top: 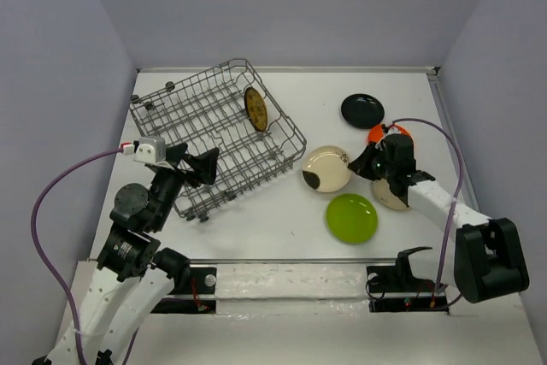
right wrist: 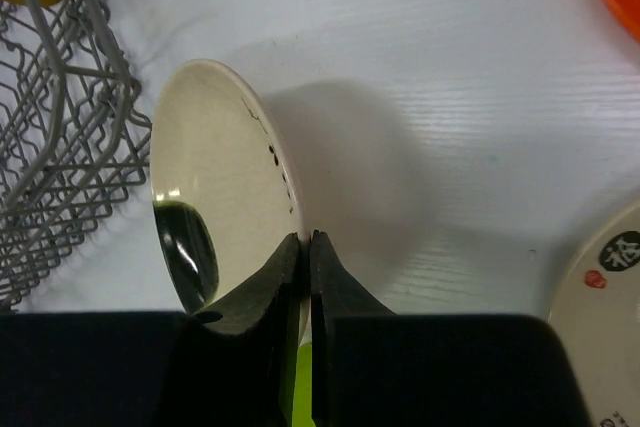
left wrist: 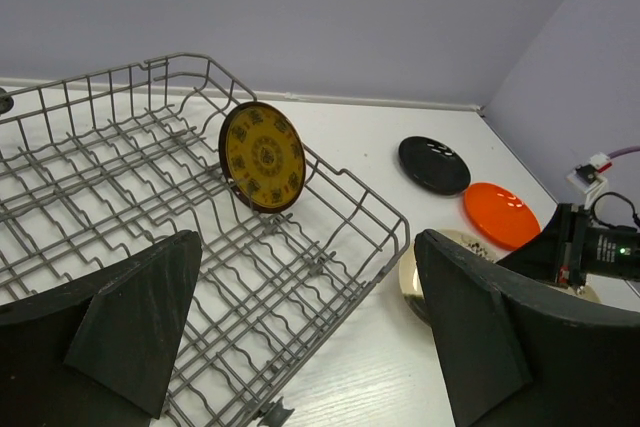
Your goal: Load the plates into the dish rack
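My right gripper (top: 357,165) is shut on the right rim of a cream plate (top: 325,168) with a dark patch. In the right wrist view the jaws (right wrist: 307,242) pinch that plate's edge (right wrist: 220,197). The grey wire dish rack (top: 214,130) stands at the back left, with a brown-yellow patterned plate (top: 255,108) upright in its far corner. A black plate (top: 362,110), an orange plate (top: 376,132) and a lime green plate (top: 351,218) lie on the table. My left gripper (top: 201,168) hangs open over the rack's near edge (left wrist: 120,177), holding nothing.
A second cream plate (top: 389,197) with printed marks lies partly under my right arm. The table's walls close in at the back and both sides. The rack's corner (right wrist: 60,147) sits just left of the held plate.
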Robot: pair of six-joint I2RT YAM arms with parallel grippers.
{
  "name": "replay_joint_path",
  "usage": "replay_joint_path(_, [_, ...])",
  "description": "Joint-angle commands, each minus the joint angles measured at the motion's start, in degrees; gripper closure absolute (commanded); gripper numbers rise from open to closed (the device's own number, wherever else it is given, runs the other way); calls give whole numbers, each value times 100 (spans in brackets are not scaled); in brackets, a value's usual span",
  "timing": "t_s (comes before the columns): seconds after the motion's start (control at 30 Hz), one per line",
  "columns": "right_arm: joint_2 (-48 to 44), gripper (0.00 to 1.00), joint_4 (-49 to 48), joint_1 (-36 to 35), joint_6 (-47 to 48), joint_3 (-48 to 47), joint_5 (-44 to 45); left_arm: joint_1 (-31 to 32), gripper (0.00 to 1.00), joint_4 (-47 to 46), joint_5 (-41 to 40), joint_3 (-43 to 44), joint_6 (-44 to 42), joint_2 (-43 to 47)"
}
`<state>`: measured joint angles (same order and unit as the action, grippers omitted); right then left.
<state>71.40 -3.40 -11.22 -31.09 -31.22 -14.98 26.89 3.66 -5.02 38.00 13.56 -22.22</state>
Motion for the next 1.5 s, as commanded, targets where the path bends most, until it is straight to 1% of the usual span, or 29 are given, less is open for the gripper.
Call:
replay_joint_path(0.0, [-712,93,1154,50,322,-735,977,-26,1,-287,-34,155,-38,51])
replay_joint_path(0.03, [-837,93,1288,50,340,-736,1084,-26,1,-287,-43,164,-47,51])
replay_joint_path(0.13, [-1206,93,1693,-54,341,-1252,1462,-35,1,-270,-113,173,-11,51])
replay_joint_path(0.17, [-1259,93,1798,-151,358,-1411,1794,-53,1,-278,-157,182,-11,51])
replay_joint_path(0.23, [-1216,93,1878,-441,393,-1780,2164,-70,1,-269,-210,182,15,51])
replay_joint_path(0.27, [-1129,93,1913,-860,437,-2226,2375,-70,1,-252,-236,182,15,51])
replay_joint_path(0.3, [-849,93,1931,-1299,620,-2726,3125,-79,1,-226,-332,182,15,60])
replay_joint_path(0.33, [-655,93,1931,-1303,622,-2731,3133,-88,1,-225,-333,182,15,60])
replay_joint_path(0.37, [-427,93,1931,-1686,691,-2992,3316,-97,1,-225,-359,190,24,60])
replay_joint_path(0.4, [-181,93,1931,-1864,840,-3543,3648,-114,1,-225,-395,173,15,68])
replay_joint_path(0.43, [309,93,1931,-2049,929,-3836,3852,-123,1,-217,-430,182,6,77])
replay_joint_path(0.47, [557,93,1931,-2416,1008,-4117,4054,-132,1,-173,-500,182,6,95])
replay_joint_path(0.5, [803,93,1913,-2559,1217,-4712,4430,-132,1,-155,-674,190,6,112])
replay_joint_path(0.57, [1313,93,1913,-2823,1447,-5338,4766,-132,1,-94,-834,225,15,121])
replay_joint_path(0.6, [1803,93,1922,-3085,1718,-5968,5194,-132,1,-68,-869,226,24,139])
replay_joint_path(0.63, [2051,93,1922,-3201,1886,-6288,5433,-132,1,-59,-896,234,41,139])
replay_joint_path(0.67, [2567,93,1939,-3298,2201,-6595,5793,-132,1,-41,-939,234,76,147])
replay_joint_path(0.7, [2825,93,1948,-3386,2343,-6903,5961,-132,1,-24,-983,243,94,148])
replay_joint_path(0.73, [3088,93,1957,-3552,2492,-7489,6137,-123,1,-6,-1019,243,94,156])
replay_joint_path(0.77, [3335,93,1974,-3632,2633,-7773,6435,-88,1,12,-1071,252,111,174])
replay_joint_path(0.8, [3807,93,1992,-3702,2904,-8046,6551,-71,1,12,-1098,252,129,209])
replay_joint_path(0.83, [4038,93,2001,-3816,3029,-8301,6665,-62,1,12,-1176,243,155,226])
replay_joint_path(0.87, [4249,93,2001,-3869,3108,-8773,6823,-27,1,47,-1369,243,216,253])
replay_joint_path(0.9, [4451,93,2018,-3870,3379,-9004,6859,0,1,47,-1440,252,252,262])
replay_joint_path(1.0, [5311,93,2010,-3993,3688,-9778,6956,61,1,82,-1642,243,322,332])
replay_joint_path(1.07, [5621,93,2019,-4054,3855,-10313,7018,88,1,91,-1660,243,331,358])
replay_joint_path(1.2, [6149,93,2019,-4116,4164,-10772,7097,149,1,109,-1661,234,296,402])
replay_joint_path(1.47, [6650,93,2027,-4169,4102,-10861,7053,193,1,108,-1625,234,279,438])
